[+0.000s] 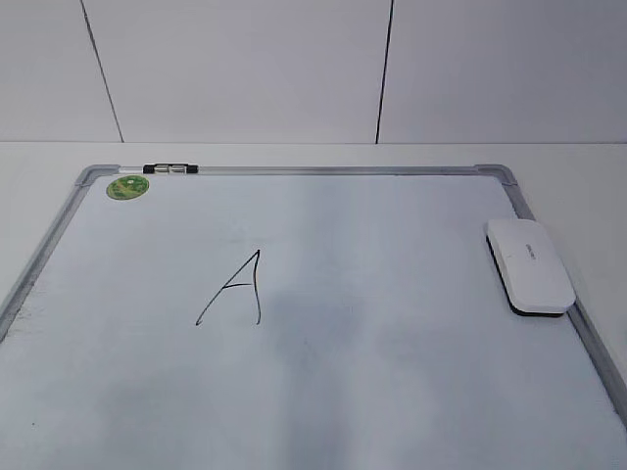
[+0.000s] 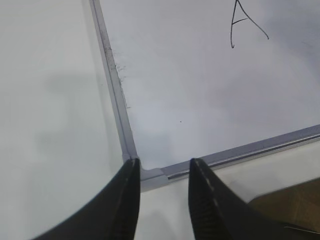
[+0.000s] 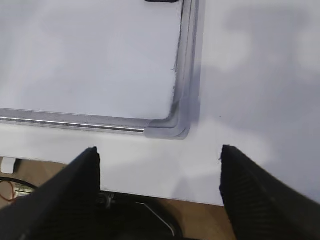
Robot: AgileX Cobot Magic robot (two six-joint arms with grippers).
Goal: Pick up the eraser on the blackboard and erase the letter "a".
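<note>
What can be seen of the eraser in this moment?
The eraser is a white, smooth, plastic-looking block with rounded corners, faint grey lettering on top and a black pad showing underneath at its near end. It lies flat, top up, at the right edge of the board, partly over the frame, its long side roughly following the frame. Nothing grips it; no claw is near it in the exterior view. The right wrist view shows only a dark sliver of it.

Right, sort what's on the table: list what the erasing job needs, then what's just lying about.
Job:
eraser, on the board's right edge
blackboard
capital "A", the only letter visible; no small "a" in sight

Lying about:
green sticker
black-and-silver clip on the top frame
</note>
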